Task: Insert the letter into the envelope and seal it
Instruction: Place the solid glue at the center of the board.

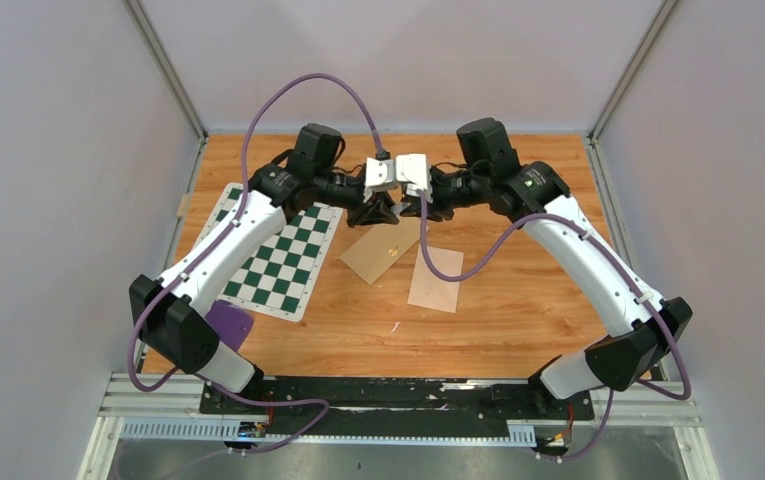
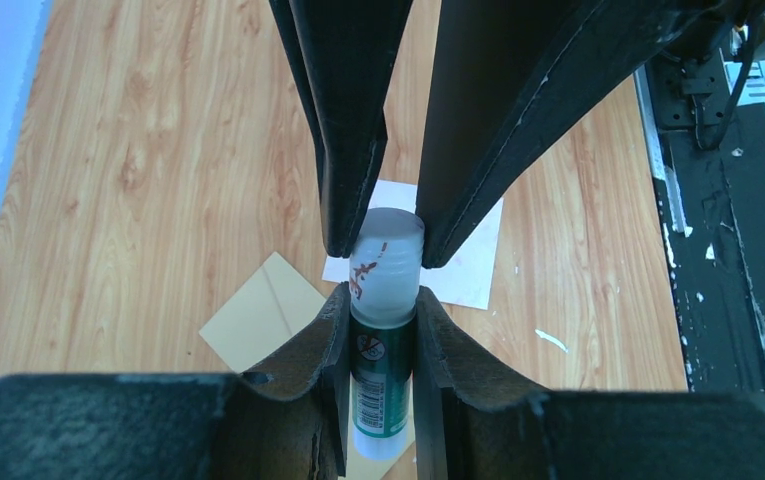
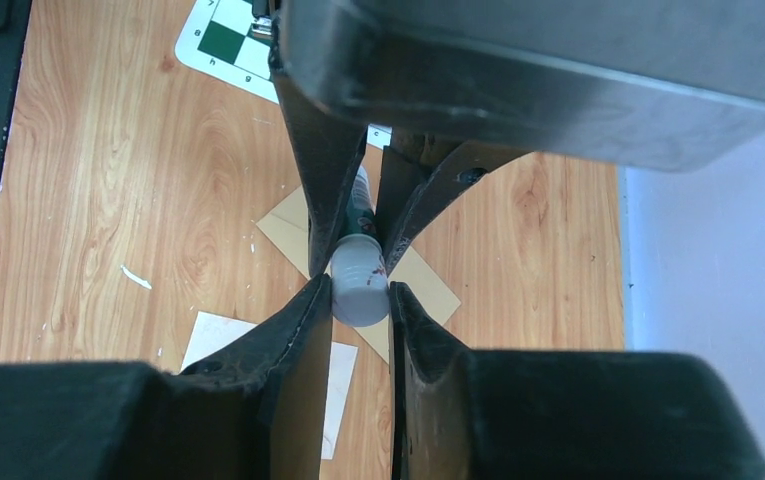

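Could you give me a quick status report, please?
Left gripper shut on glue stick; right gripper shut on its cap, mid-air. Letter flat on table beside envelope, not inserted. Nothing in the way.

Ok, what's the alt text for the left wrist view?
The left gripper clamps the green body of a glue stick, while the right gripper, entering from the top of the frame, pinches its frosted cap. Below on the wood table lie a tan envelope and the letter.
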Controlling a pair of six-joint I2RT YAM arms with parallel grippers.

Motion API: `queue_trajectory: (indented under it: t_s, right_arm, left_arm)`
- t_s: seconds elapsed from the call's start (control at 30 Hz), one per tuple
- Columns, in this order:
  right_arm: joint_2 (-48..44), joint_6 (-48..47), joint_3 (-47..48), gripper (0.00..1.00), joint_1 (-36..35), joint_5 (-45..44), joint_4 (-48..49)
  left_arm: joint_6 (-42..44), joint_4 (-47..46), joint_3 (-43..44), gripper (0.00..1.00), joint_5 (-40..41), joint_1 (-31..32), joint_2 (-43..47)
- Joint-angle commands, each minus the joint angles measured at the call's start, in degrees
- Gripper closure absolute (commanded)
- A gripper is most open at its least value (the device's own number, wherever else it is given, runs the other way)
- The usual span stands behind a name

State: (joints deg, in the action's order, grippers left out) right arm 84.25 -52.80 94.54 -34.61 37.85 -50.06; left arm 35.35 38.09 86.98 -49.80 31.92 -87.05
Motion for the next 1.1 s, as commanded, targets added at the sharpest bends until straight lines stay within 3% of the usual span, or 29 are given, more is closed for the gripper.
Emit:
queue_trajectory:
  t_s: [0.0, 0.23, 0.4, 0.47, 0.5, 0.67, 0.7, 0.73, 0.9, 1.07]
  right_arm:
    - [2.15, 4.06, 0.96, 0.95, -0.55, 1.52, -0.39]
    - [11.55, 33.04, 11.56, 1.00, 0.48, -3.59, -2.97]
    - [9.90, 33.57, 10.04, 1.00, 0.95, -5.90, -2.43]
    - [8.98, 31.81, 10.05, 1.00, 2.68, -7.08, -3.72]
    - [8.54, 31.00, 9.86, 1.00, 3.83, -7.38, -4.60]
    - [3.66, 29.28, 2.36, 1.00, 9.83, -9.32, -6.17]
    - [2.36, 29.72, -0.14, 1.00, 11.09, -9.70, -6.03]
    - [0.64, 30.10, -2.57, 1.00, 12.21, -10.39, -5.62]
    - [-4.48, 20.73, -16.35, 1.00, 16.88, -12.96, -9.56]
    - [-0.18, 4.83, -15.20, 1.00, 23.23, -17.01, -29.26]
  left_arm:
    - [0.15, -4.14, 1.16, 1.00, -0.14, 0.55, 1.41]
    - [-1.22, -11.67, -0.90, 1.00, 9.20, 2.63, 2.45]
    - [-2.26, -13.93, -1.45, 0.98, 13.32, 2.93, 2.13]
    - [-2.38, -13.15, -1.59, 0.78, 14.30, 2.97, 2.59]
    - [-2.30, -12.76, -2.40, 0.61, 14.82, 2.84, 3.29]
    - [-2.16, -13.42, -8.69, 0.27, 16.10, 2.74, 7.85]
    - [-2.72, -13.46, -10.08, 0.11, 16.48, 2.63, 8.89]
    - [-4.10, -13.56, -10.69, 0.06, 16.71, 2.58, 9.76]
    - [-9.77, -13.57, -12.85, 0.00, 16.06, 1.54, 11.24]
    - [-11.87, -12.43, -12.94, 0.00, 17.06, 1.01, 10.55]
